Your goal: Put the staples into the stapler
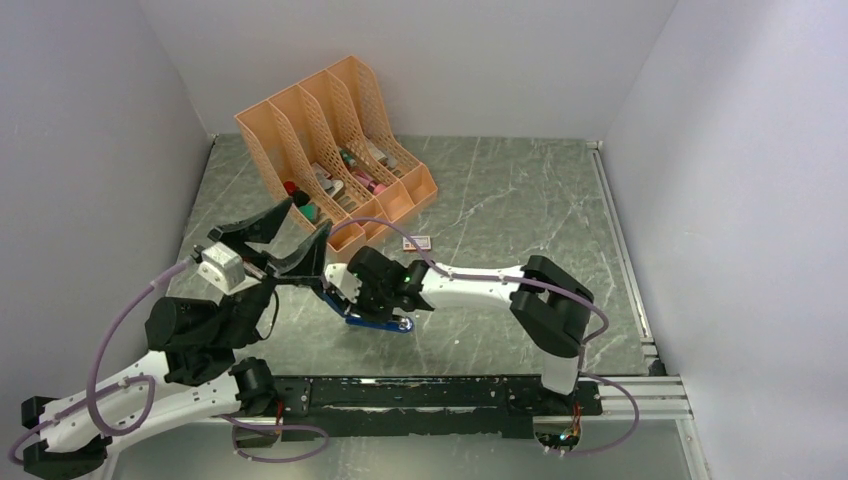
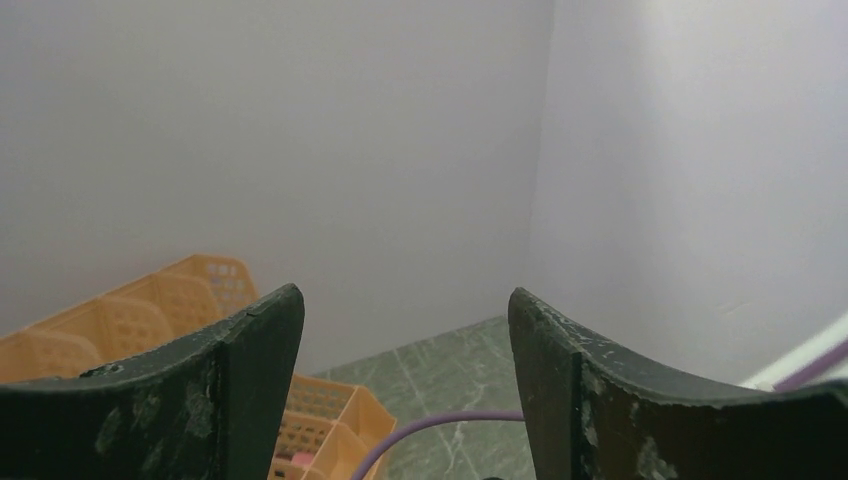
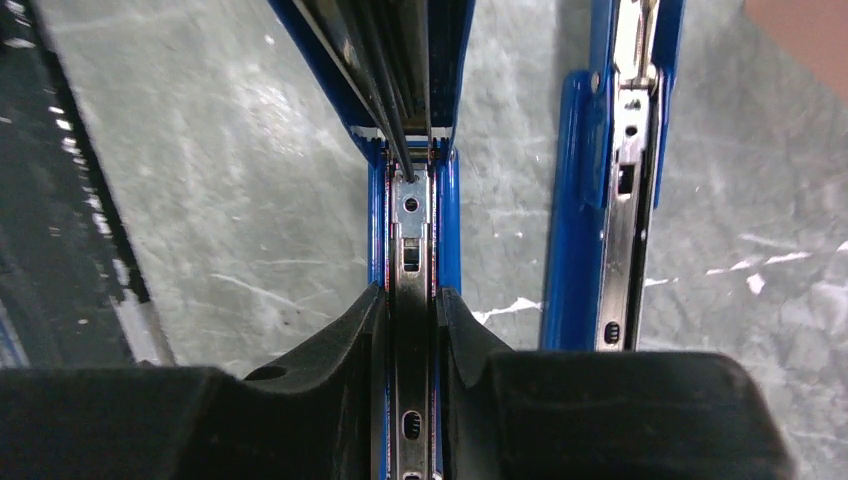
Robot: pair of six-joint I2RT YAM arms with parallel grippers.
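1. The right tool [image 3: 410, 292] is pressed in on the stapler [image 1: 382, 323], pinching the narrow metal track that runs down its blue body. The stapler lies opened out on the bench [image 1: 520, 200], and another blue-and-metal stapler sits just beside the held one.
2. The left tool [image 2: 402, 305] is up in the air with its fingers spread wide and nothing between them. It points at the back wall above the orange file rack [image 1: 415, 187].
3. As for the staples, I can't pick them out in any view. Only a little white-and-red box [image 1: 417, 242] sits beyond the stapler, near the rack's front. I see no strip in the part of the track that shows, so I'd say loading is not yet done.
4. To do this well, the right hold wants to be firm and low, with the track level and its open side up.
5. The left tool should take the strip by its long sides with the legs down. It should line the strip up along the track and slide it in rather than drop it.
6. Watch out: a tilted strip could jam or snap, and the stapler may skid on that smooth bench.
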